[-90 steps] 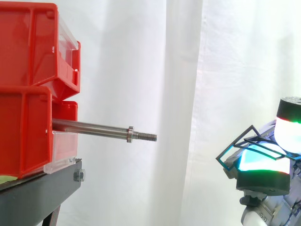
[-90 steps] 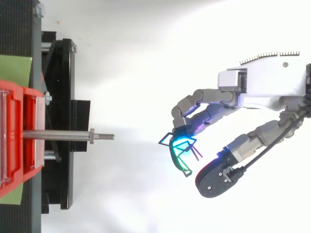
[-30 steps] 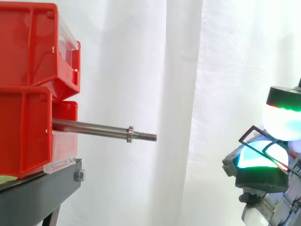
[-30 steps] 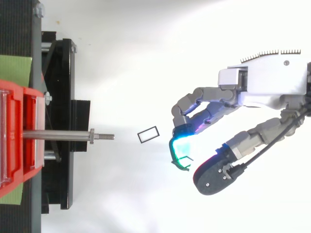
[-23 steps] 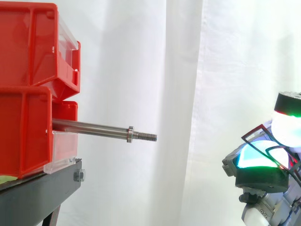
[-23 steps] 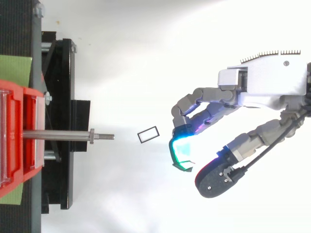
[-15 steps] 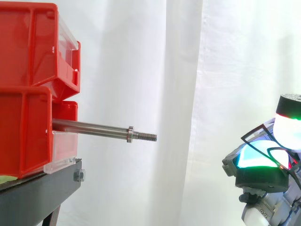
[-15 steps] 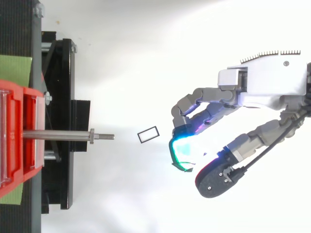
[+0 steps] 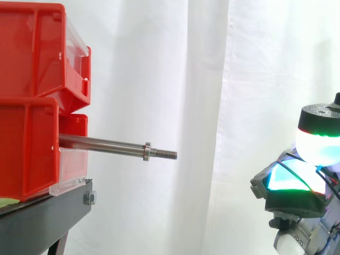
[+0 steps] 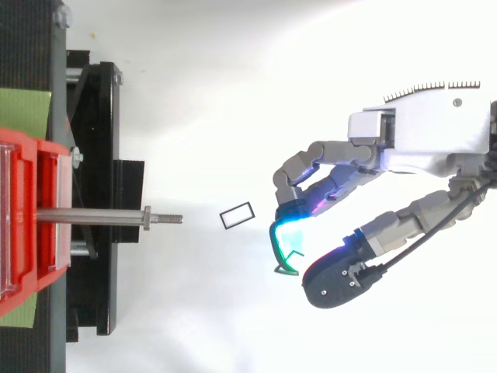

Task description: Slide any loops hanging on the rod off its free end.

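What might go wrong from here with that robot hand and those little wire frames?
One rectangular loop already lies loose below, between the rod tip and the hand. The thin loop pinched at its fingertips shows just a sliver, so it may slip and fall too. Either loop looks small and flat, likely awkward to pick up again.

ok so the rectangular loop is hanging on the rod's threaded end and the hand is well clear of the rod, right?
No. The rectangular loop is off the rod: top view shows it past the free end, between the rod tip and the hand, which pinches another wire loop. The hand is well clear of the rod.
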Motion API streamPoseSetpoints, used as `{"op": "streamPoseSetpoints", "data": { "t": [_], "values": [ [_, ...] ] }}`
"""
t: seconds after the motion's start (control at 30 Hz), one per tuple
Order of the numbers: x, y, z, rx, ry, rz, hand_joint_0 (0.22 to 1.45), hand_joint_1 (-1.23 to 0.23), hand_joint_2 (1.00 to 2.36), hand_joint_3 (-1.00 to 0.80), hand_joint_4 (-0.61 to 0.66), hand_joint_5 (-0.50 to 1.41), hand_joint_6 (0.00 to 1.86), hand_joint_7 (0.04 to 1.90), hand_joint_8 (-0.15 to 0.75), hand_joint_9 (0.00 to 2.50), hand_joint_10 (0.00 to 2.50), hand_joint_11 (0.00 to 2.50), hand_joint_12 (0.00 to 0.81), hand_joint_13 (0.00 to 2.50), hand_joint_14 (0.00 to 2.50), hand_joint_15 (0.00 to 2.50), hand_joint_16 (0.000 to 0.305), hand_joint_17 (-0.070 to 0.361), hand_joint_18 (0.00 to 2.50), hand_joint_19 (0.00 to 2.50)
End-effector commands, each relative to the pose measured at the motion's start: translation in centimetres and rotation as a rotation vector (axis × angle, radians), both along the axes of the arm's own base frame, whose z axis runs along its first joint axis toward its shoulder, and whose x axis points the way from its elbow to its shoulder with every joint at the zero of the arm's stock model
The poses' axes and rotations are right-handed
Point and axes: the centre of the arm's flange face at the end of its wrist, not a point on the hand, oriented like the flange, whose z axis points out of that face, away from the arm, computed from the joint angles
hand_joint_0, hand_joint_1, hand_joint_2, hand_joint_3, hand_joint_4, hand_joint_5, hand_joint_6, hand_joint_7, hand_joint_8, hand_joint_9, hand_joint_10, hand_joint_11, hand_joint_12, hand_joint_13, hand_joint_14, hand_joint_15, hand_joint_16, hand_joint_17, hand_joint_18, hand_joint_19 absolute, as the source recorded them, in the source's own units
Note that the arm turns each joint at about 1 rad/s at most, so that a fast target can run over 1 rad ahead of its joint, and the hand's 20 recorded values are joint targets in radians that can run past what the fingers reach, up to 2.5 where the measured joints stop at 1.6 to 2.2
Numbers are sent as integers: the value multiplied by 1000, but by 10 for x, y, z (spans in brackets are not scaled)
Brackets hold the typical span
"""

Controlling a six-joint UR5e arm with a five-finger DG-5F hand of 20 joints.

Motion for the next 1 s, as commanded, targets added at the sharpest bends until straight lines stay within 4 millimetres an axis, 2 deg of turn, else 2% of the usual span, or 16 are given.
{"op": "streamPoseSetpoints", "data": {
  "t": [0.0,0.03,0.13,0.23,0.37,0.47,0.53,0.63,0.87,0.97],
  "values": [
    [0,1,0,1,-1,2,587,-684,1028,-41,-46,-186,855,1426,259,732,3,67,289,560,0,0,45,101,551,141],
    [0,1,0,1,-1,2,599,-705,1027,-56,-51,-198,868,1364,262,733,2,65,288,563,0,0,45,101,553,134],
    [1,1,0,1,-6,2,605,-736,1027,-83,-43,-203,865,1346,258,725,2,64,287,560,0,0,45,101,555,133],
    [1,0,0,0,-4,-1,617,-787,1026,-119,-36,-212,863,1390,252,721,0,64,287,561,0,0,45,101,558,130],
    [1,0,0,1,-4,-1,618,-774,1027,-121,-62,-213,865,1403,246,728,0,79,282,565,0,0,45,101,561,123],
    [0,0,0,1,-3,-1,646,-781,1022,-204,-60,-221,866,1357,244,736,2,80,279,566,0,0,44,100,564,113],
    [0,0,0,0,-3,-1,670,-807,1014,-323,-3,-223,855,1311,244,738,3,86,279,567,0,0,44,99,566,97],
    [1,1,0,1,-4,1,691,-812,1007,-409,25,-222,849,1263,240,745,0,86,279,571,0,0,44,99,568,92],
    [1,-1,0,4,-4,-4,648,-797,1007,-420,54,-215,837,1315,244,756,2,88,275,576,0,0,44,99,569,104],
    [1,0,0,0,-4,-1,613,-751,1013,-341,21,-199,844,1402,248,762,3,99,277,575,0,0,44,99,564,123]
  ]
}}
